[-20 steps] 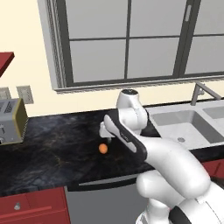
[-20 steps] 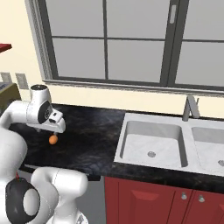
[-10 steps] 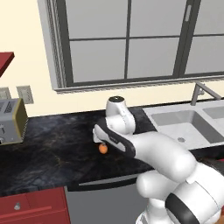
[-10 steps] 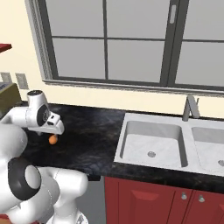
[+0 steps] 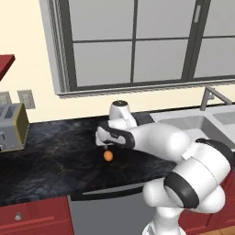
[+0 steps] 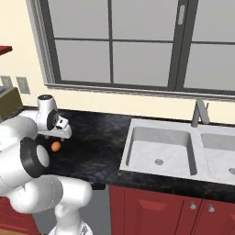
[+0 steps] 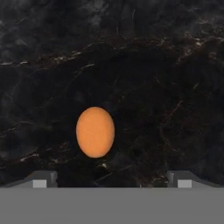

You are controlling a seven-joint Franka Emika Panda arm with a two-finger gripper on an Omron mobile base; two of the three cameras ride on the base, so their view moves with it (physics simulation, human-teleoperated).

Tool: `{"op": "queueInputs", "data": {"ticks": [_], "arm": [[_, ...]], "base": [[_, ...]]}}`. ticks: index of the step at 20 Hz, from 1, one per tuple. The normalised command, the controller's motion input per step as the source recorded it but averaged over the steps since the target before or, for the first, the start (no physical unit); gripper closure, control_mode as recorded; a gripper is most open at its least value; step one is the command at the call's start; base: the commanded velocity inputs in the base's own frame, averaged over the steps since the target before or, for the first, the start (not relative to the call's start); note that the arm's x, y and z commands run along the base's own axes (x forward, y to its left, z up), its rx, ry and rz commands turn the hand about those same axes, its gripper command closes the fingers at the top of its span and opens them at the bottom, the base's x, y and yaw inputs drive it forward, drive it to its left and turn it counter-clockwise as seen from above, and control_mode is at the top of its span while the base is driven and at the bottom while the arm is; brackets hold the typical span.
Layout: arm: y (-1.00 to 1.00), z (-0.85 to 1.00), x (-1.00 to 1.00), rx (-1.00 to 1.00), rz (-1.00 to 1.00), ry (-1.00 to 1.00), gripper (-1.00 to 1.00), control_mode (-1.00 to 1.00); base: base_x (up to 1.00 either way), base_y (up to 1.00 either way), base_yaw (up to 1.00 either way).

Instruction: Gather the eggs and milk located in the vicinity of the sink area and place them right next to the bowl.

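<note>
Egg (image 5: pixel 108 156), small and orange-brown, lies on the black marbled counter (image 5: pixel 55 156), well to the left of the pale double-basin sink (image 6: pixel 160 149) with its grey faucet (image 6: pixel 200 113). Above it hangs the hand (image 5: pixel 104 144), pointing down at the counter from the end of the white arm, close over the egg but not touching it. From the hand's own camera the egg (image 7: pixel 95 131) sits a little left of centre on the dark stone, and the two fingertips (image 7: pixel 41 179) show far apart at the bottom corners, so the hand is spread wide with nothing between them. From the right side the egg (image 6: pixel 56 146) shows just below the hand (image 6: pixel 58 137). A toaster (image 5: pixel 11 127) stands at the counter's left end, near wall sockets (image 5: pixel 26 98).
</note>
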Motion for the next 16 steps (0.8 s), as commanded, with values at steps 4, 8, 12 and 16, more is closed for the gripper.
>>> {"op": "queueInputs", "data": {"ticks": [4,8,12,16], "arm": [[0.14,-0.29,0.26,0.03,0.00,0.06,-1.00,-1.00],[0.21,-0.36,0.17,0.00,0.00,0.08,-1.00,-1.00],[0.25,-0.49,0.08,0.00,-0.01,0.09,-1.00,-1.00],[0.08,-0.44,0.00,0.00,-0.03,0.07,-1.00,-1.00]], "base": [[0.00,0.00,0.00],[0.00,0.00,0.00],[0.00,0.00,0.00],[0.00,0.00,0.00]]}}
